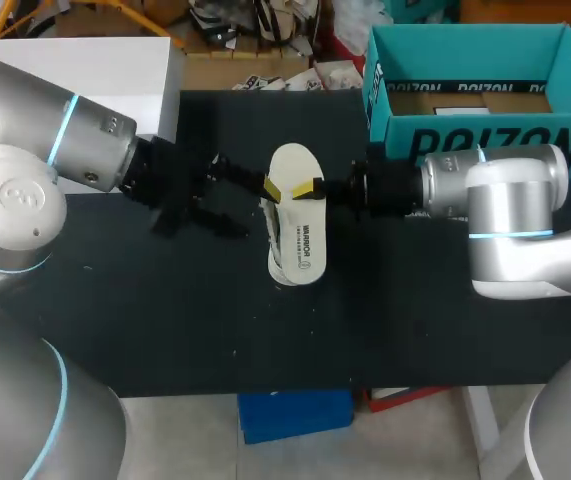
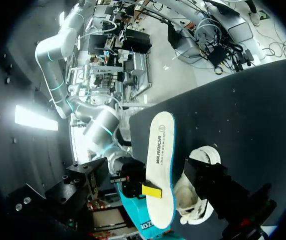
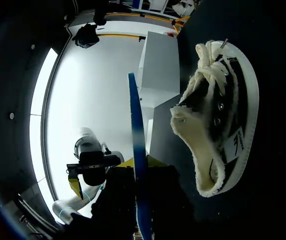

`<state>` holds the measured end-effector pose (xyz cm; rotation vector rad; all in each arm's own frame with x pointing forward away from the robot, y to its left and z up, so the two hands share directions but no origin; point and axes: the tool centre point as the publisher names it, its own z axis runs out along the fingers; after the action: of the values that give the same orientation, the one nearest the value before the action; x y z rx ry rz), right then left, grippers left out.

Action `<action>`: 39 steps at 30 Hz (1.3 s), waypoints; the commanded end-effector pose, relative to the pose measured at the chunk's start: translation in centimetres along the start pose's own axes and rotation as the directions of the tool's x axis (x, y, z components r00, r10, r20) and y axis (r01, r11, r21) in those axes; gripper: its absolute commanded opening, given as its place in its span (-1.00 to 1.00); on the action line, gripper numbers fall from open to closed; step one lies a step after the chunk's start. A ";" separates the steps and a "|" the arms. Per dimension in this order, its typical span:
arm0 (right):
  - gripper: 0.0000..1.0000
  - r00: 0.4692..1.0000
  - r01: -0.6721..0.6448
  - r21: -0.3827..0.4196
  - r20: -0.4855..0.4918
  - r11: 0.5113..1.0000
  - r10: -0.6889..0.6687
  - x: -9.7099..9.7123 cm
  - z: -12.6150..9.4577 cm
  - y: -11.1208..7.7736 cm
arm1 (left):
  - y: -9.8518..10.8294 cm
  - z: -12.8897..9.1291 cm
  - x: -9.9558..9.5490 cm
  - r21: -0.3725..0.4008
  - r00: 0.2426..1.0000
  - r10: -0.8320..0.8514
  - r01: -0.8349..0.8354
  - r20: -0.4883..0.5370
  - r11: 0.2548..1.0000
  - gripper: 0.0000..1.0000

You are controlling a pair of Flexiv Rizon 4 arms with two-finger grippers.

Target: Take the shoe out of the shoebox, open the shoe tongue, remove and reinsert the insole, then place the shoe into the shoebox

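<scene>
Insole [image 2: 160, 150] lifted clear above the shoe [image 3: 218, 120], probably poised for sliding back in. Pinched on both faces by the tips of the right claw [image 3: 141, 165]. Shoe lying on the table [image 1: 165, 320], outside the shoebox [image 1: 465, 140]. Left claw [image 1: 253, 210] apparently spread and empty, one tip beside the insole's edge; contact unclear.
</scene>
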<state>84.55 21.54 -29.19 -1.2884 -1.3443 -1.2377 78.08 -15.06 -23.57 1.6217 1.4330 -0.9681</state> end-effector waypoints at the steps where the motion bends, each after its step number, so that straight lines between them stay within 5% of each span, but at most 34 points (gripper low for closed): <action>1: -1.00 1.000 0.000 -0.002 0.001 1.000 0.000 0.0 0.1 0.0 | 0.1 0.2 0.5 0.000 0.956 0.005 -0.005 0.295 1.000 1.00; 14: -1.00 1.000 0.000 -0.002 0.001 1.000 0.000 0.0 0.1 0.0 | 0.1 0.2 0.5 0.000 0.956 0.005 -0.005 0.295 1.000 1.00; 25: -1.00 1.000 0.000 -0.002 0.001 1.000 0.000 0.0 0.1 0.0 | -1.8 1.6 3.9 -0.134 0.920 -0.021 0.079 0.391 0.988 1.00; 39: -1.00 1.000 0.000 -0.002 0.001 1.000 0.000 0.0 0.1 0.0 | 0.1 1.3 4.7 -0.308 0.912 0.003 0.135 0.409 0.942 1.00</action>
<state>84.56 21.54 -29.19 -1.2885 -1.3443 -1.2376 78.50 -13.67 -28.38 1.1002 1.2574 -1.0214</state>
